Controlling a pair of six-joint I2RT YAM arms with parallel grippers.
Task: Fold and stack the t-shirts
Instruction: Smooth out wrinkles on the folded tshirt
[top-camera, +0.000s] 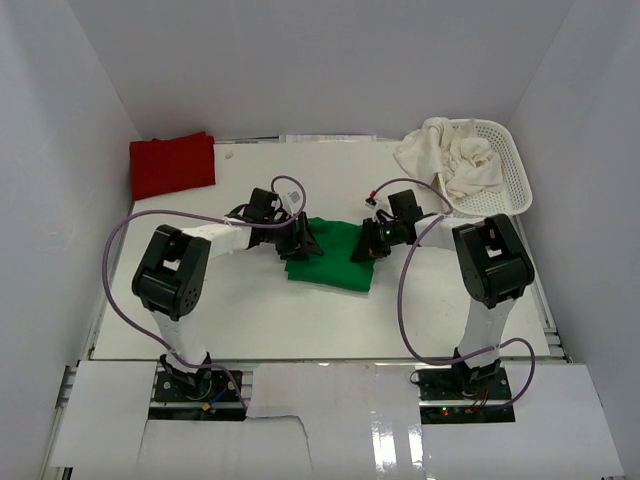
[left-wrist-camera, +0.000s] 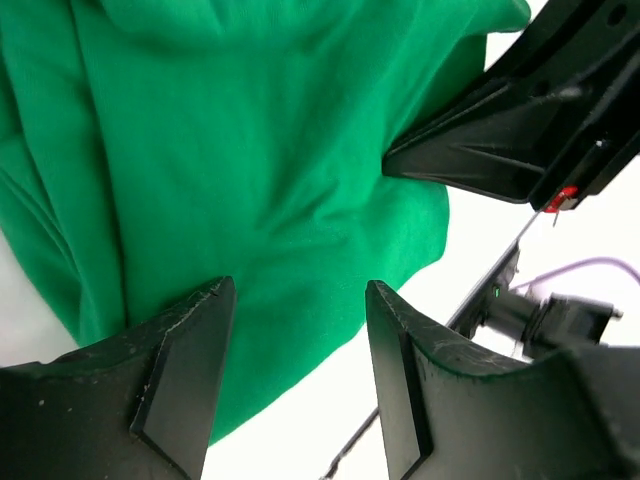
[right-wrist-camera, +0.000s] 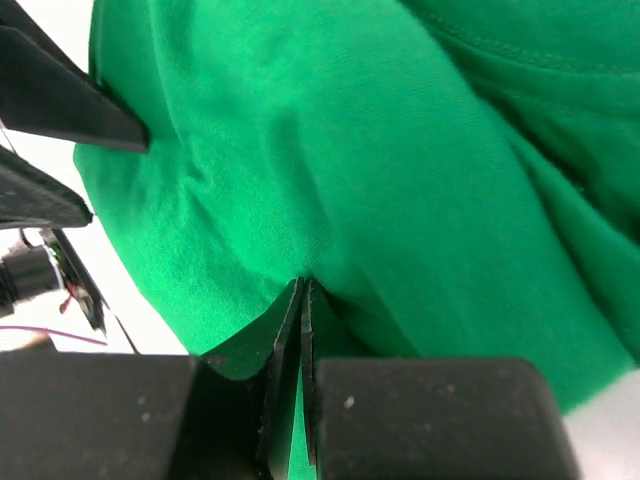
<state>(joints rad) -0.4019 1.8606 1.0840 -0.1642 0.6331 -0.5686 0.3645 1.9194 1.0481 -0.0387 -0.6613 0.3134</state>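
A bright green t-shirt (top-camera: 335, 252) lies partly folded in the middle of the table, between my two grippers. At its left edge my left gripper (top-camera: 297, 240) stands open, its fingers (left-wrist-camera: 190, 360) over the cloth's border with nothing between them (left-wrist-camera: 300, 310). My right gripper (top-camera: 375, 240) is shut on a pinch of the green t-shirt (right-wrist-camera: 400, 180) at its right side, the jaws pressed together (right-wrist-camera: 302, 290). A red t-shirt (top-camera: 172, 164) lies folded at the far left corner. Cream-white t-shirts (top-camera: 450, 160) are heaped in the basket at the far right.
A white mesh basket (top-camera: 508, 170) stands at the back right corner. White walls close in the table on three sides. Purple cables (top-camera: 405, 290) loop from both arms over the table.
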